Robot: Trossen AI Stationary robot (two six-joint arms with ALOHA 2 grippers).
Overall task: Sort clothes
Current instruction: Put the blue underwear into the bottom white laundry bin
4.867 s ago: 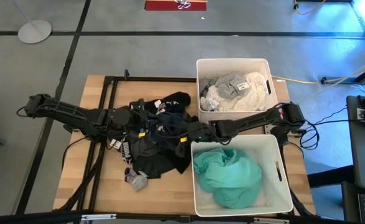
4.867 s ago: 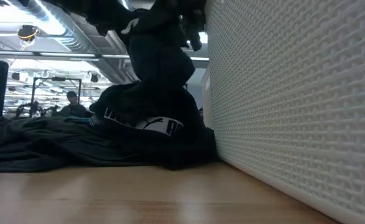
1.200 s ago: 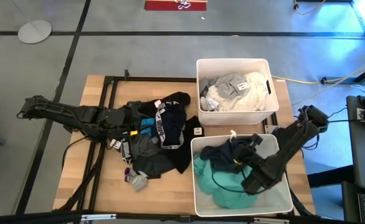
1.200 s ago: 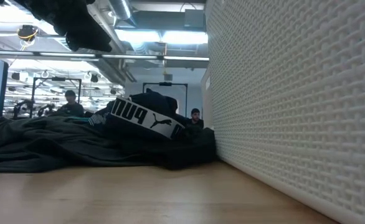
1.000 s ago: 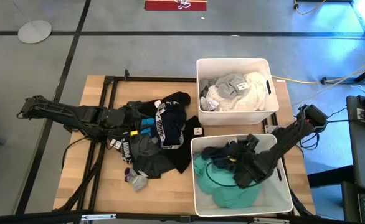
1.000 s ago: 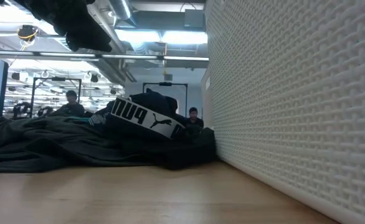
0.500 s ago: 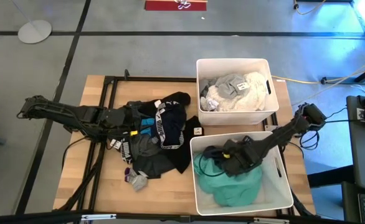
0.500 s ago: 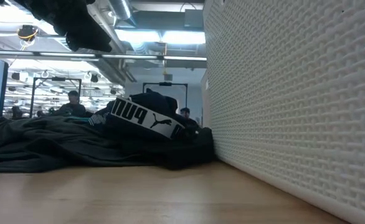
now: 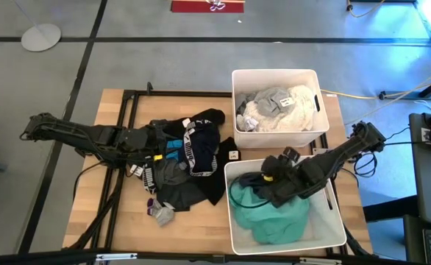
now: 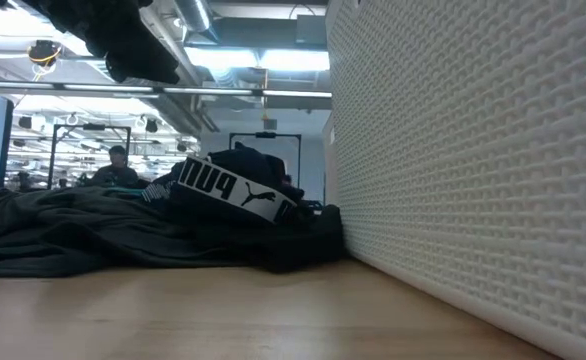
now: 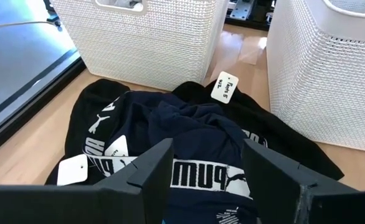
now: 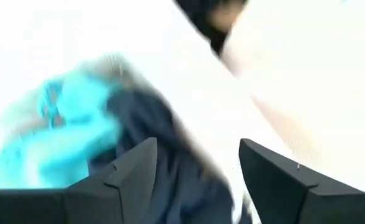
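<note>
A heap of dark clothes (image 9: 193, 158) lies on the table's middle; black and navy pieces with white lettering show in the left wrist view (image 11: 195, 143). My left gripper (image 11: 207, 162) hovers open over the heap's left part (image 9: 168, 143). The near white bin (image 9: 333, 221) holds a teal garment (image 9: 274, 217) with a navy garment (image 9: 248, 184) lying on its far left part. My right gripper (image 9: 267, 182) stands open over that navy garment (image 12: 145, 130). Light clothes (image 9: 278, 107) fill the far bin (image 9: 274, 73).
A small grey sock (image 9: 160, 213) lies near the table's front edge, left of the near bin. A black metal frame (image 9: 127, 110) runs along the table's left and far sides. In the low view the near bin's wall (image 10: 473, 150) fills the right side.
My right gripper has swung from over the heap on the table to over the near bin's far left part. The navy garment has gone with it and now lies bunched on the teal garment's far left part. The heap on the table has stayed put.
</note>
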